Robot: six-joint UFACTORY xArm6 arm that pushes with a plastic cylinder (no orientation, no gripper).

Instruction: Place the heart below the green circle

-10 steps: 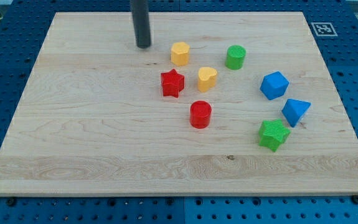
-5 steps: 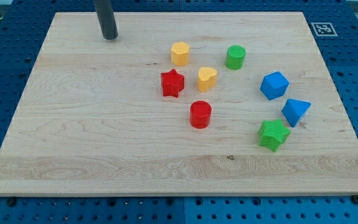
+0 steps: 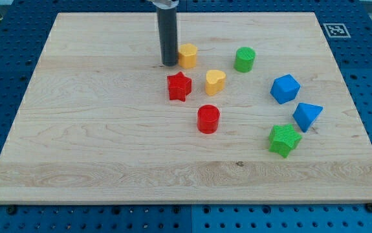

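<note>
Rod moving beside the yellow hexagon.
My tip (image 3: pixel 169 63) touches the yellow hexagon's (image 3: pixel 187 55) left side; the yellow heart (image 3: pixel 215 81) sits lower-left of the green cylinder (image 3: pixel 244 59). No gripper fitted.

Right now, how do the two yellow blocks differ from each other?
The yellow heart is heart-shaped; the yellow hexagon-like block has flat sides. The hexagon-like block sits nearer the view's top, right beside my tip; the heart lies lower, between the red star and the green circle. Both share colour and similar size.
</note>
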